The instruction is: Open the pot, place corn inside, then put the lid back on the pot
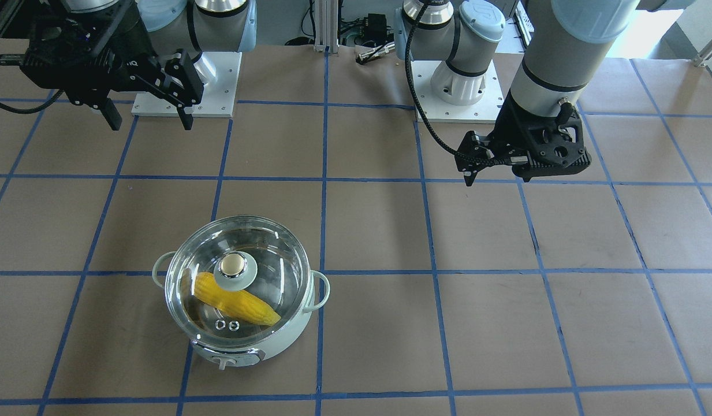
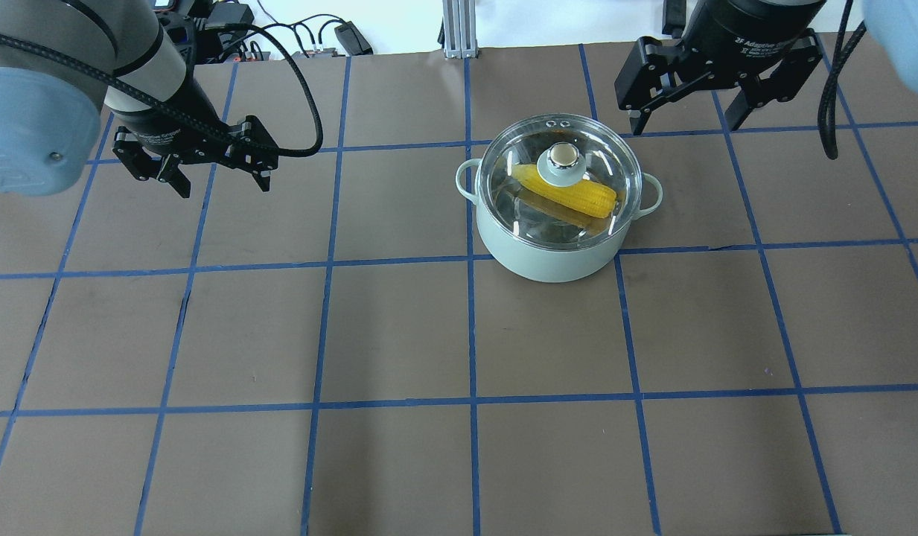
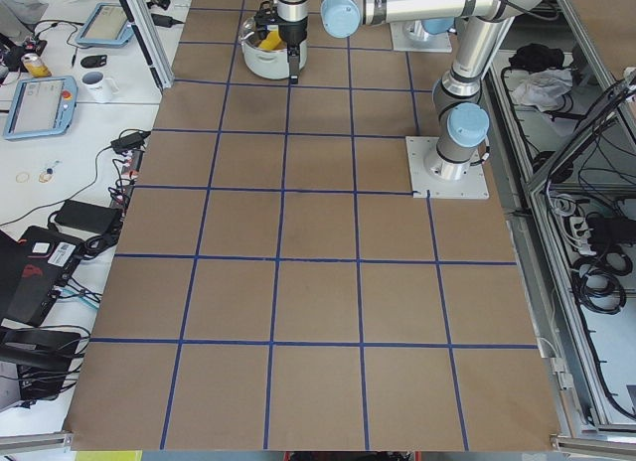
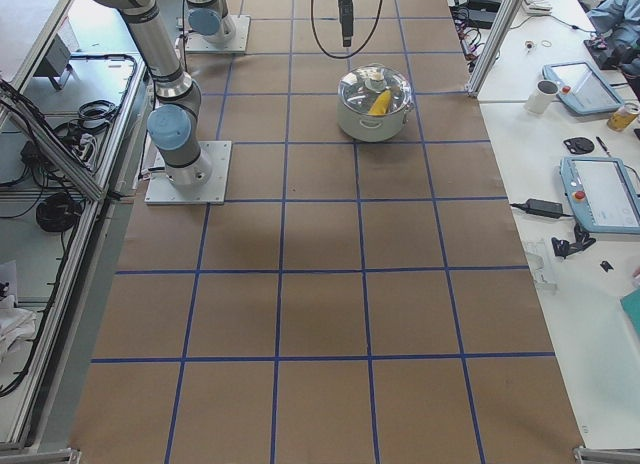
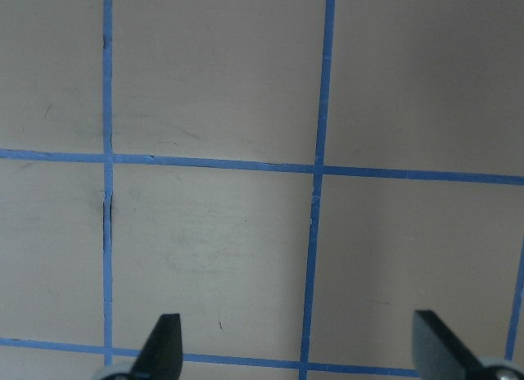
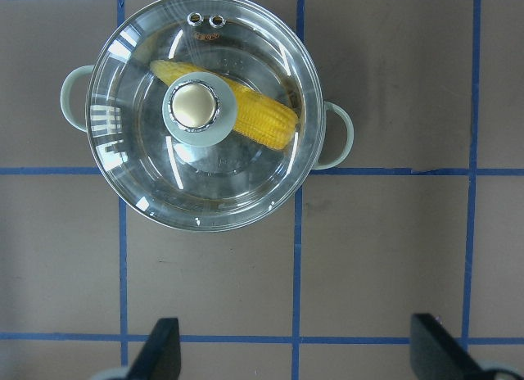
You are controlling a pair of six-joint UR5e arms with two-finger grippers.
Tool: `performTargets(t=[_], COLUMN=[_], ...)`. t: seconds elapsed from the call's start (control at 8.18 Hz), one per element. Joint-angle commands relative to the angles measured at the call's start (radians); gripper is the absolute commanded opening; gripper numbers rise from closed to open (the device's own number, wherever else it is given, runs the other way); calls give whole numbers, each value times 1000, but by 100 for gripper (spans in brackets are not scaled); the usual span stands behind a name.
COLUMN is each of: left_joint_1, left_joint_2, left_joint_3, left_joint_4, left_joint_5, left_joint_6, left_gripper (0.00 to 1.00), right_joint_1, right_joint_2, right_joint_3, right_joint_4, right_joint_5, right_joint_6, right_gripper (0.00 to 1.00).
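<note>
**Corn in the covered pot, both grippers released**

We see the corn (image 2: pixel 574 195) lying inside the pot (image 2: pixel 548 257), under the lid (image 2: pixel 562 164), which sits on the rim. The pot stands on the surface (image 2: pixel 399 327). Our right gripper (image 2: pixel 686 123) hangs raised near it, spread and empty. Our left gripper (image 2: pixel 224 186) hangs well apart, likewise spread and empty.

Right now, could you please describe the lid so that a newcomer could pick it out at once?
On the brown table gridded with blue tape stands one pale green pot. The lid sits closed on top of it: the only clear glass piece, with a metal rim, a green knob, and yellow corn visible beneath.
</note>
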Motion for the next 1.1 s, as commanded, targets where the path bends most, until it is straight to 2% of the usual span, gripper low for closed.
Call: performTargets(t=[0.0,0.98], left_joint_1=[0,0], left_joint_2=[-8,-12], left_joint_3=[0,0], left_joint_4=[0,13], left_joint_5=[0,-1], left_joint_6=[2,0], left_gripper=[100,100], right_joint_1=[0,0], right_joint_2=[0,2], right_joint_3=[0,2], right_joint_4=[-7,-5], right_joint_5=[-1,0], right_joint_6=[-44,-44], right_gripper=[100,100])
